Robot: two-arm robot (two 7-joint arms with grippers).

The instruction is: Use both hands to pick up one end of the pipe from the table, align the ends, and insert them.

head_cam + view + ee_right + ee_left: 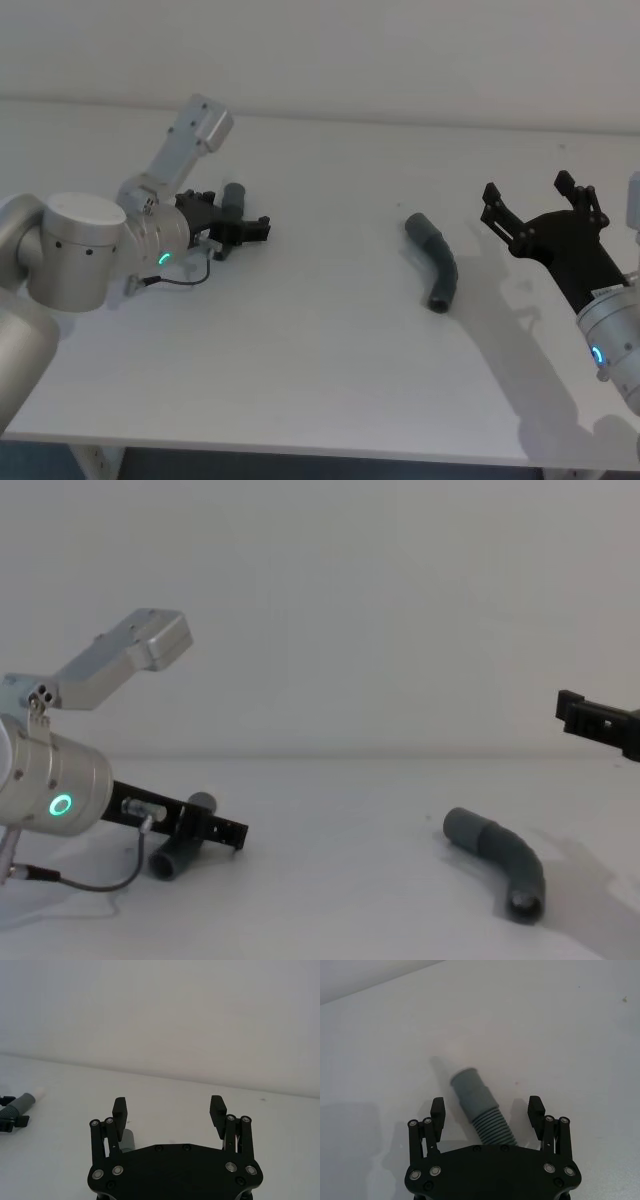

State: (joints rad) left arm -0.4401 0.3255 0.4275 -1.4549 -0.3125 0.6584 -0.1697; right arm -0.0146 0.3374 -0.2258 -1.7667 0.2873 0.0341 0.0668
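White table (330, 380), ribbed pipe (491, 1127) between spread left hand (487, 1108) — collar (467, 1085) pointing away

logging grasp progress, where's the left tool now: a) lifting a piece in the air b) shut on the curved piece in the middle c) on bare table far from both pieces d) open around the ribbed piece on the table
d: the left tool has its fingers apart on either side of the ribbed piece, which lies on the table; the right tool hovers open.
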